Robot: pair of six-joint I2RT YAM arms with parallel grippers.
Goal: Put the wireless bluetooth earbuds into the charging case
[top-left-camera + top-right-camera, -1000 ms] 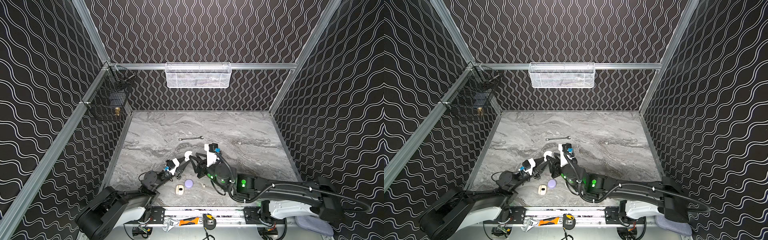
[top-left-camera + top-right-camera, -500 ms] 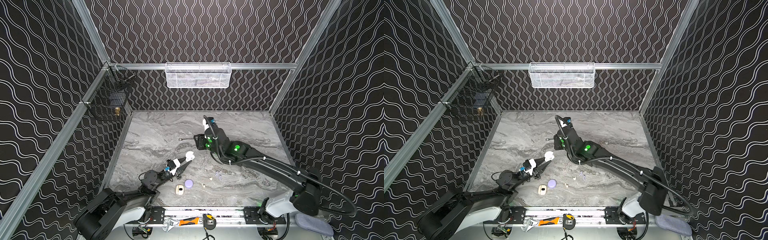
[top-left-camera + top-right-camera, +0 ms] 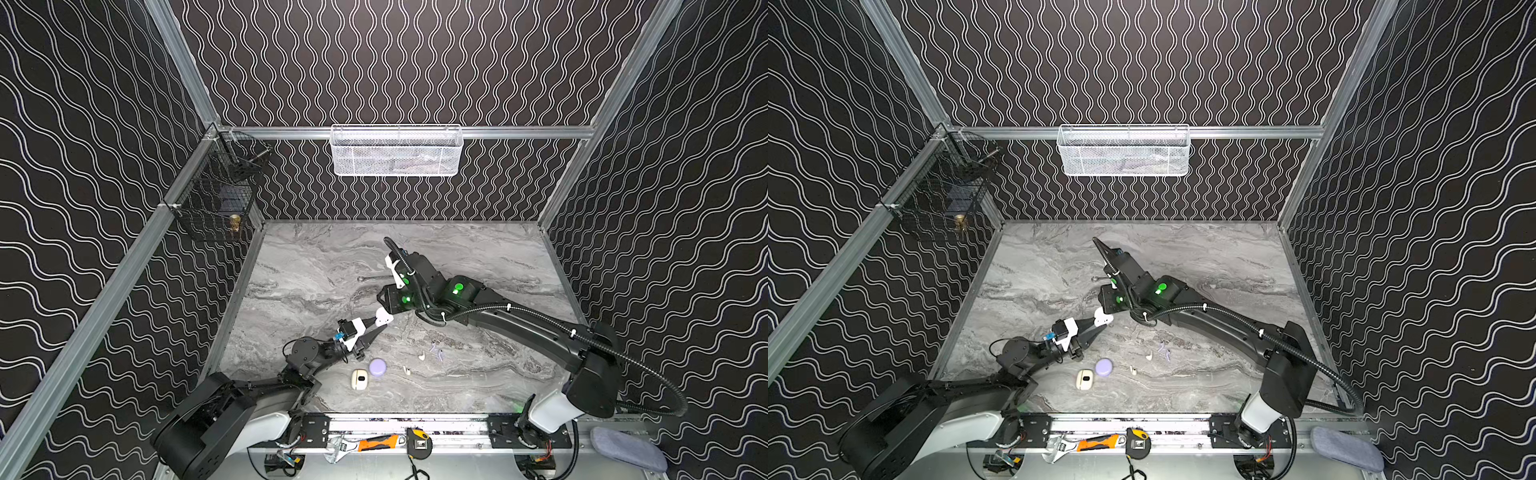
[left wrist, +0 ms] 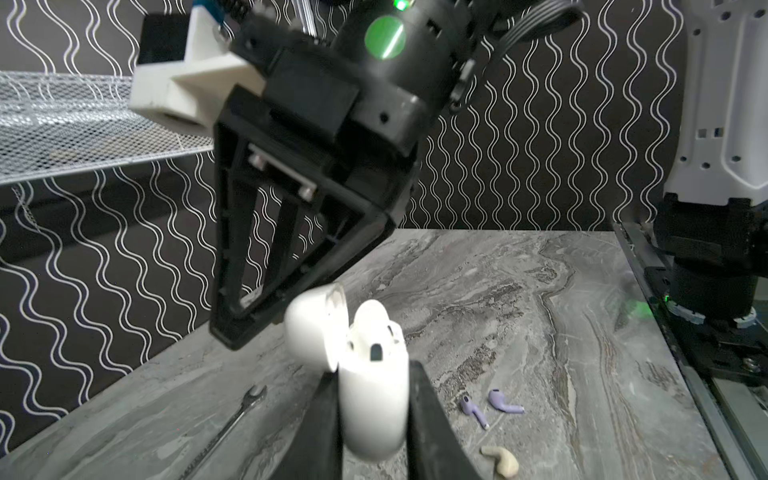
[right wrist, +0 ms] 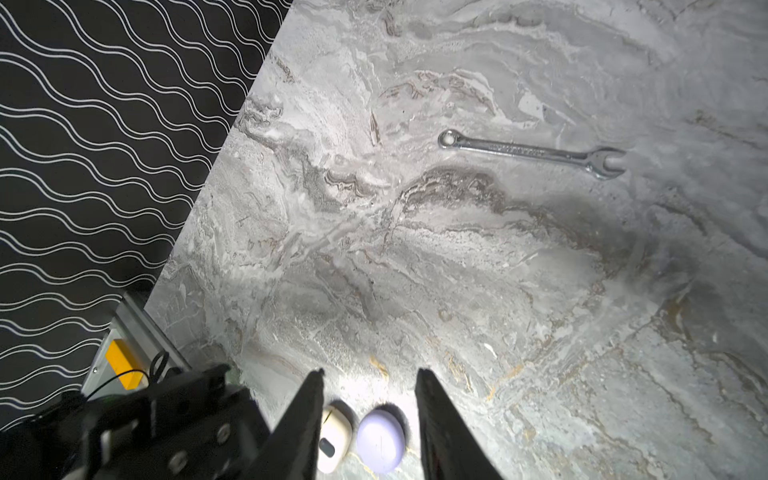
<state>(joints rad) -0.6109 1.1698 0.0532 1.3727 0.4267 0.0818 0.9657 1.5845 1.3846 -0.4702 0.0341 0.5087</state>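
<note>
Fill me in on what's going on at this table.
The left gripper is clamped on the white charging case, lid open; a white earbud seems to sit inside. The right gripper hovers close by, jaws apart and empty. Two lavender earbuds and two cream earbuds lie loose on the table, with a cream case and a lavender case near the front edge.

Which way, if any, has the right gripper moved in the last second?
Yes. In both top views the right gripper has moved away from the lavender case, toward the wrench.
</note>
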